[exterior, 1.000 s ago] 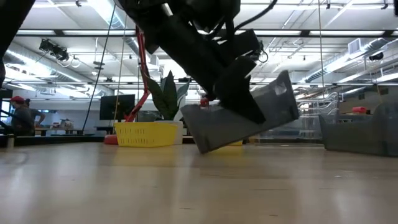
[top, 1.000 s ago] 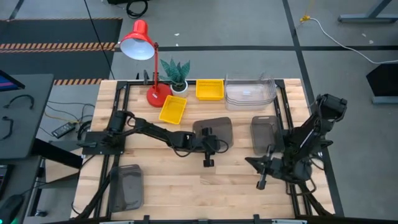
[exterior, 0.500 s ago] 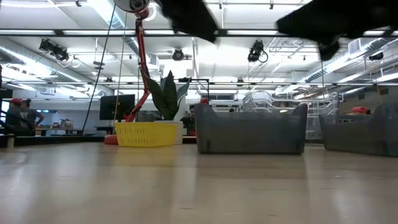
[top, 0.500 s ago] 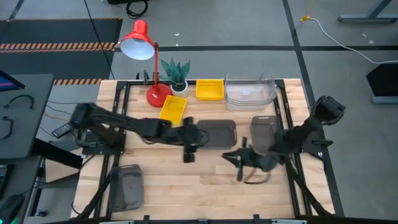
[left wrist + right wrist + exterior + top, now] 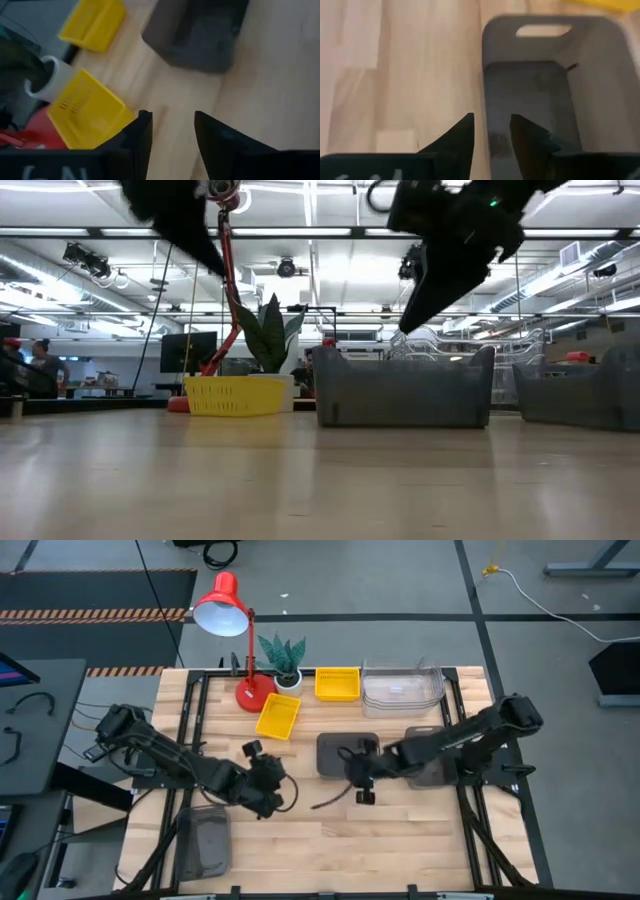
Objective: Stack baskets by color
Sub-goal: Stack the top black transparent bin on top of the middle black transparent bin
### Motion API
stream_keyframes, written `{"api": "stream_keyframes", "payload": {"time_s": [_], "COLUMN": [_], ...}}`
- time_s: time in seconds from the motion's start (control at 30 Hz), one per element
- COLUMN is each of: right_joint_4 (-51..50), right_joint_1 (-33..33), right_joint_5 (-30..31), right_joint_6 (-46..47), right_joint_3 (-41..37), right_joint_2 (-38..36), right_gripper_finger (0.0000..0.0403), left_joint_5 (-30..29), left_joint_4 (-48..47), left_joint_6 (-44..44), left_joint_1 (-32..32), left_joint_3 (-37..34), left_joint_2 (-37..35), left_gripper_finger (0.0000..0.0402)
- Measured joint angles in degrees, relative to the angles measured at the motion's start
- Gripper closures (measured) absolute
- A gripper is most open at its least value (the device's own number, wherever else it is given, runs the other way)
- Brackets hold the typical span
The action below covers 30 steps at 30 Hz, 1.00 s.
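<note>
On the wooden table (image 5: 300, 840) a smoky grey basket (image 5: 340, 752) sits upright near the middle, with a second grey basket (image 5: 425, 752) to its right and a third (image 5: 203, 840) at the front left. The clear baskets (image 5: 402, 688) are stacked at the back, beside two yellow baskets (image 5: 337, 683), one tilted (image 5: 277, 717). The right gripper (image 5: 362, 788) hangs over the middle basket's front edge, fingers apart and empty; the left gripper (image 5: 262, 762) is in the air, also parted.

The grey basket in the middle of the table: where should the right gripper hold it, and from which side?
Probably on the long front wall, coming down from above. The grey basket sits flat and open-topped, so its thin rim can pass between the open fingers. The end wall with the handle slot is another option.
</note>
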Motion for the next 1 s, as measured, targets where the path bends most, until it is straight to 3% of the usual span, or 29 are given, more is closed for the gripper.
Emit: {"api": "stream_keyframes", "payload": {"time_s": [0.13,0.33,0.43,0.63,1.0], "right_joint_4": [-3.2,-3.1,-3.0,-3.1,-5.4], "right_joint_1": [-4.8,-8.6,-8.9,-8.3,-2.5], "right_joint_5": [-9.7,-14.3,-14.6,-14.5,-4.4], "right_joint_6": [-5.6,-9.9,-10.8,-9.5,0.2], "right_joint_3": [1.9,3.3,3.9,4.2,5.6], "right_joint_2": [4.2,10.7,12.9,14.4,10.7], "right_gripper_finger": [0.0253,0.0258,0.0287,0.0386,0.0396], "left_joint_5": [0.0,-0.1,-0.1,-0.1,-0.2], "left_joint_4": [6.5,10.8,12.1,13.2,14.9], "left_joint_6": [-1.2,-1.3,-1.2,-1.0,0.8], "left_joint_1": [-0.4,1.2,2.0,2.9,2.9], "left_joint_3": [-7.8,-13.6,-14.9,-15.1,-15.1], "left_joint_2": [0.0,0.0,0.0,0.0,0.0], "left_gripper_finger": [0.0257,0.026,0.026,0.026,0.0263]}}
